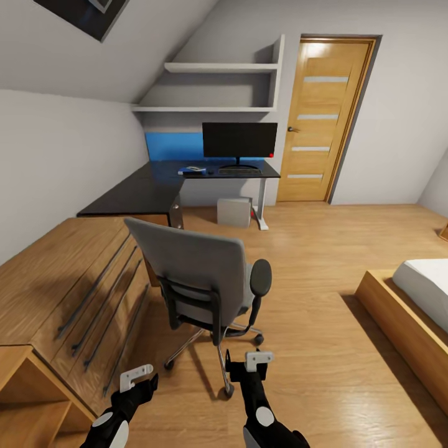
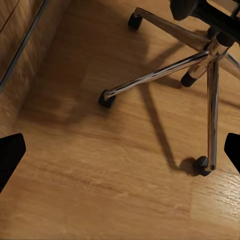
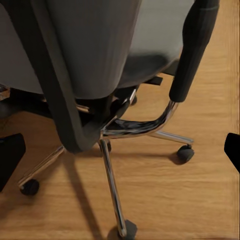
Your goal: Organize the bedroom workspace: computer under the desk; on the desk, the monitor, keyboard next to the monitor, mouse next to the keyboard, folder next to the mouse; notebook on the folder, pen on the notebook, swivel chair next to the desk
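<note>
The grey swivel chair stands on the wood floor with its back to me, well short of the black L-shaped desk. Its seat is hidden behind the backrest. My left gripper and right gripper hang low just behind it, both open and empty. The chair's chrome base and its armrest are close ahead of them. On the desk stands the monitor with the keyboard in front. Left of the keyboard lie a small dark mouse and a blue folder. The grey computer sits under the desk.
A light wooden dresser runs along the left, close to the chair. A bed with a wooden frame is at the right. Open floor lies between chair and bed. A wooden door is beside the desk, a blue wall panel behind it.
</note>
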`<state>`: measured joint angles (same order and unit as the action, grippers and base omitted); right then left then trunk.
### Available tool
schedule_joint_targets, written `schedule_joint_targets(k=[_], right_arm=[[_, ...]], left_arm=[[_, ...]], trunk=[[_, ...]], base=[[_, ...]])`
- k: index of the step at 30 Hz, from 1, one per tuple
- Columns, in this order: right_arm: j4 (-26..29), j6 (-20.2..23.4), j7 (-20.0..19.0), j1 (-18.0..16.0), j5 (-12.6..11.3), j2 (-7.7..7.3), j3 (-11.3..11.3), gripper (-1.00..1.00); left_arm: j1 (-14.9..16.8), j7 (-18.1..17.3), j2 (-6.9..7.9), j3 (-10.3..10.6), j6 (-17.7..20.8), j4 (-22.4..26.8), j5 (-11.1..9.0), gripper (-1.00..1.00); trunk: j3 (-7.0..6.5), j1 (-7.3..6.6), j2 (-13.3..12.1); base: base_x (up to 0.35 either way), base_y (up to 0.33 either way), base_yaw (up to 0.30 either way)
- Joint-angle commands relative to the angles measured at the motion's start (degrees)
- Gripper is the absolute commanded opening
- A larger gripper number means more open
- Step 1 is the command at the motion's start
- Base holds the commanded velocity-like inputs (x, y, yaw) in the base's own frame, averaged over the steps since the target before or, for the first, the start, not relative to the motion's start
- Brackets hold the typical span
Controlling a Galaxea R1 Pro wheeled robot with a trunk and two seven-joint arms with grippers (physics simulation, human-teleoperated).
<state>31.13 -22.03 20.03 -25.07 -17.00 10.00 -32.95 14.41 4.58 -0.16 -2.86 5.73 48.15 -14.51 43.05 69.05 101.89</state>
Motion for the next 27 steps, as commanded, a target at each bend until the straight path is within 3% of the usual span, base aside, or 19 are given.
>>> schedule_joint_targets(k=[1, 9, 19, 27], right_arm=[[-0.1, -0.3, 0.9, -0.1, -0.4, 0.00, -0.4, 1.00], [0.0, -0.2, 3.8, -0.1, 0.6, 0.00, -0.7, 1.00], [0.2, 0.2, 4.4, -1.8, 1.1, 0.00, -0.8, 1.00], [3.1, 2.9, 4.5, -3.0, 1.1, 0.00, -0.9, 1.00]], left_arm=[[0.0, 0.2, -0.02, 0.0, 0.3, 0.1, -0.6, 1.00], [0.0, 0.2, -0.02, 0.0, 0.3, -0.4, -0.6, 1.00], [0.0, 0.3, -0.02, 0.0, 0.3, -0.7, -0.6, 1.00], [0.0, 0.3, -0.02, 0.0, 0.3, -0.8, -0.5, 1.00]], trunk=[[0.24, 0.22, 0.4], [1.67, 1.98, 3.7], [3.47, 4.17, 7.7], [4.90, 5.93, 10.9]], base=[[0.000, 0.000, 0.000], [0.000, 0.000, 0.000], [0.000, 0.000, 0.000], [0.000, 0.000, 0.000]])
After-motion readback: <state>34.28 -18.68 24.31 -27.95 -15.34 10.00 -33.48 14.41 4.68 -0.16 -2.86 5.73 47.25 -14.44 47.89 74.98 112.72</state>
